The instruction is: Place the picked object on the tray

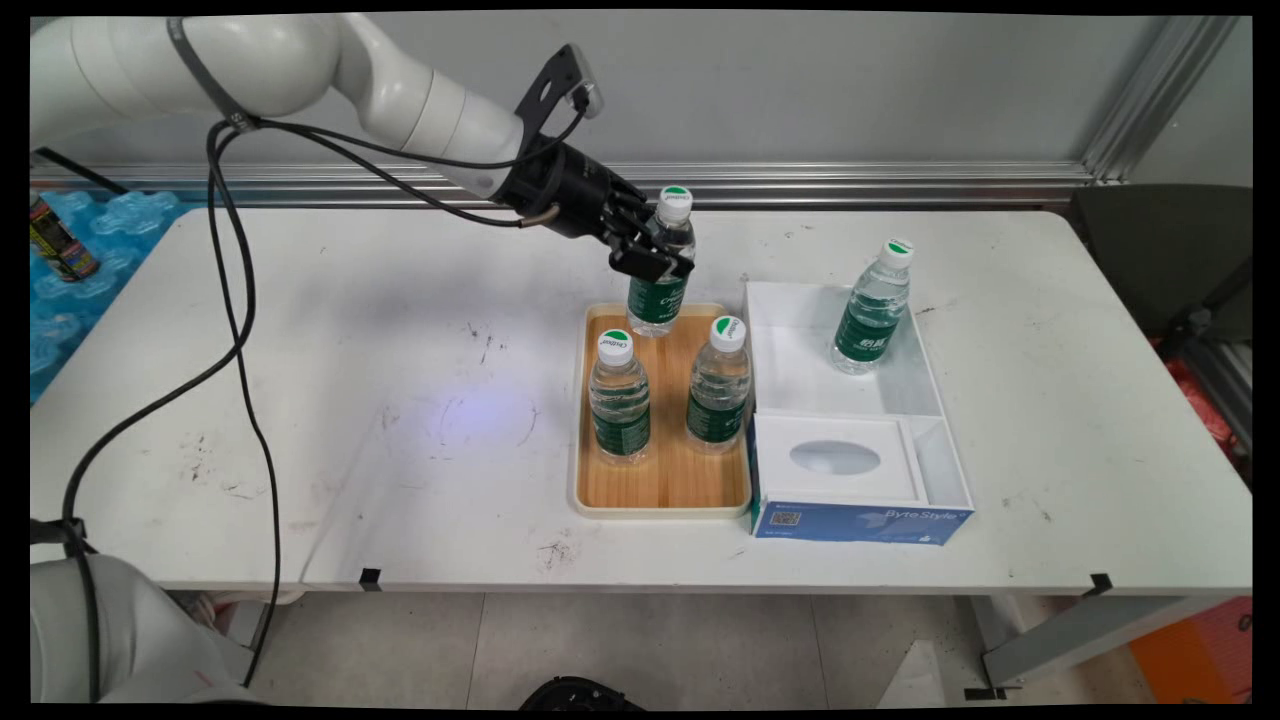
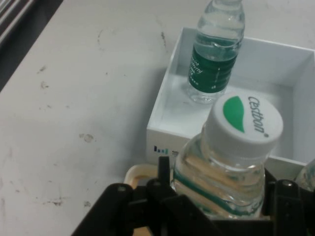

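My black gripper (image 1: 655, 258) is shut on a clear water bottle (image 1: 662, 268) with a green label and white cap, at the far end of the wooden tray (image 1: 665, 478). The bottle tilts slightly; whether its base touches the tray I cannot tell. In the hand view the held bottle (image 2: 231, 167) fills the space between my fingers (image 2: 163, 169), its cap facing the camera. Two more bottles (image 1: 620, 398) (image 1: 719, 384) stand upright on the tray. A further bottle (image 1: 872, 308) (image 2: 215, 54) stands in the white box (image 1: 920, 400).
A white insert with an oval hollow lies at the white box's near end. A pack of blue bottles (image 1: 90, 250) and a dark can (image 1: 58, 240) are beyond the table's left edge. Black cables (image 1: 235, 330) hang over the table's left side.
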Robot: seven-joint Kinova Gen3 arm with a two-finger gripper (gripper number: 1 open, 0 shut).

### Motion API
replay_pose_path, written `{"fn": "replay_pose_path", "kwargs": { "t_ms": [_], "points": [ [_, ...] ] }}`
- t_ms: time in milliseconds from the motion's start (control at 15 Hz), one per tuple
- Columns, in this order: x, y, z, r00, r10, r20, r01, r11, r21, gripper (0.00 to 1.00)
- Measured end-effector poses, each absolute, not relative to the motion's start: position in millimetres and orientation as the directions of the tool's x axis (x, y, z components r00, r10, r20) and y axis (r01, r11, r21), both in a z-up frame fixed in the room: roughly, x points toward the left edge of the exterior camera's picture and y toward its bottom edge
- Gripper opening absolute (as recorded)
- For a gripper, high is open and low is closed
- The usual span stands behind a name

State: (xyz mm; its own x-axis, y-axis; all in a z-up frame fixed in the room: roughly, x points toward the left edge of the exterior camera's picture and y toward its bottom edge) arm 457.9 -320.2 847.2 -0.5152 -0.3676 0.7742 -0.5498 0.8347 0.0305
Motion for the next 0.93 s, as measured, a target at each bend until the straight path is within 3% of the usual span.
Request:
{"fn": "replay_pose_path", "kwargs": {
  "t_ms": [933],
  "points": [
    [446, -330, 812, -0.475, -0.358, 0.804, -0.543, 0.838, 0.053, 0.00]
  ]
}}
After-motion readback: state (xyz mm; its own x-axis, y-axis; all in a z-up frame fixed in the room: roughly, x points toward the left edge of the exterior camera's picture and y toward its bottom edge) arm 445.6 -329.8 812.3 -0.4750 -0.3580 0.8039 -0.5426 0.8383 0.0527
